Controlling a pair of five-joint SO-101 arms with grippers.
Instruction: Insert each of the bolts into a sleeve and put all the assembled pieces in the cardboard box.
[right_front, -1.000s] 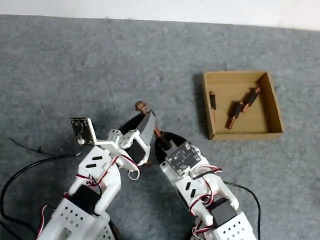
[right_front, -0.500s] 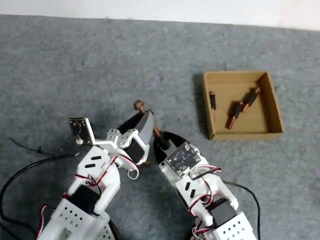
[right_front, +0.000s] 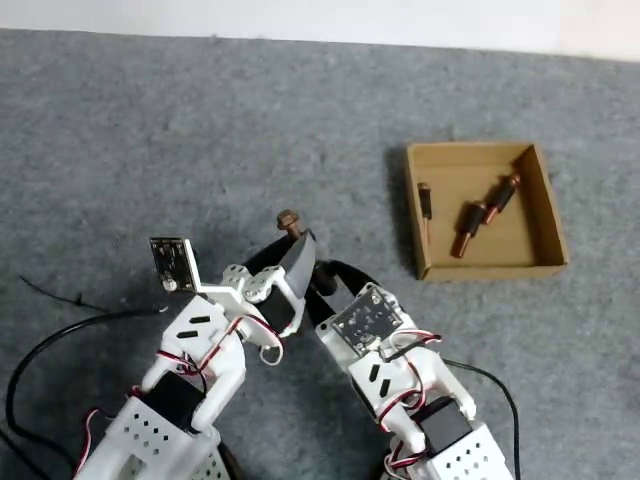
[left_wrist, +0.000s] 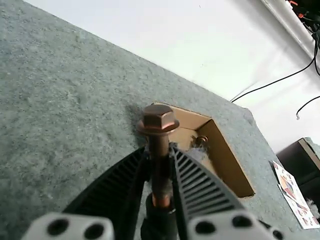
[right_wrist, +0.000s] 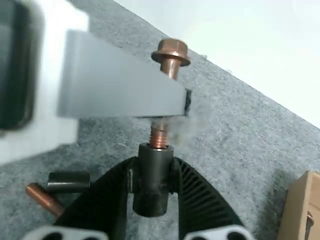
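Grey matting (right_front: 150, 130) covers the table. Nearest the bases, both arms lean forward and meet at mid-table, wrists angled toward each other. The right gripper (right_wrist: 152, 162) is clamped round a dark sleeve (right_wrist: 151, 192), its open end toward the bolt. The left gripper (left_wrist: 159, 152) pinches the copper bolt (left_wrist: 158, 121) by its shank — head pointing away from the arms, threaded tip at the sleeve's mouth, both on one line. Farther off to the right, the cardboard box (right_front: 490, 268) holds three sleeved bolts (right_front: 468, 228) lying flat.
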